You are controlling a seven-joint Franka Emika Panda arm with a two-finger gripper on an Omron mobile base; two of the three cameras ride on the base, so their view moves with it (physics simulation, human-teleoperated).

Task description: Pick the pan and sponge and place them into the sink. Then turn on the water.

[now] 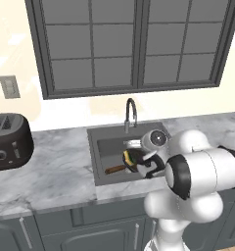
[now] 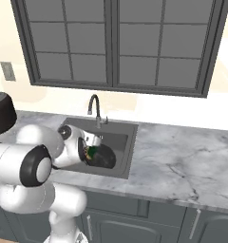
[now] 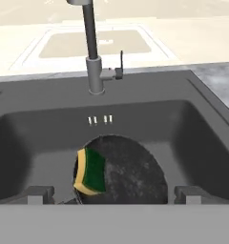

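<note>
The black pan point(image 3: 130, 174) lies in the dark grey sink point(image 3: 40, 107), its brown wooden handle point(image 1: 114, 170) pointing left in the left base view. The yellow and green sponge point(image 3: 91, 172) rests on the pan's left side, tilted against its rim. My gripper point(image 3: 116, 195) hovers just above the pan's near edge and is open, its fingertips point(image 3: 40, 194) spread wide and holding nothing. In the base views the hand point(image 1: 146, 169) reaches into the basin beside the sponge point(image 1: 128, 158). The gooseneck faucet point(image 3: 90, 47) stands at the rear, and I see no blue stream.
The faucet's lever point(image 3: 120, 64) sticks up at the right of its base. A black toaster point(image 1: 9, 142) stands on the marble counter point(image 1: 60, 166) to the left. More counter point(image 2: 182, 156) stretches right of the sink. A window point(image 1: 134, 44) is behind.
</note>
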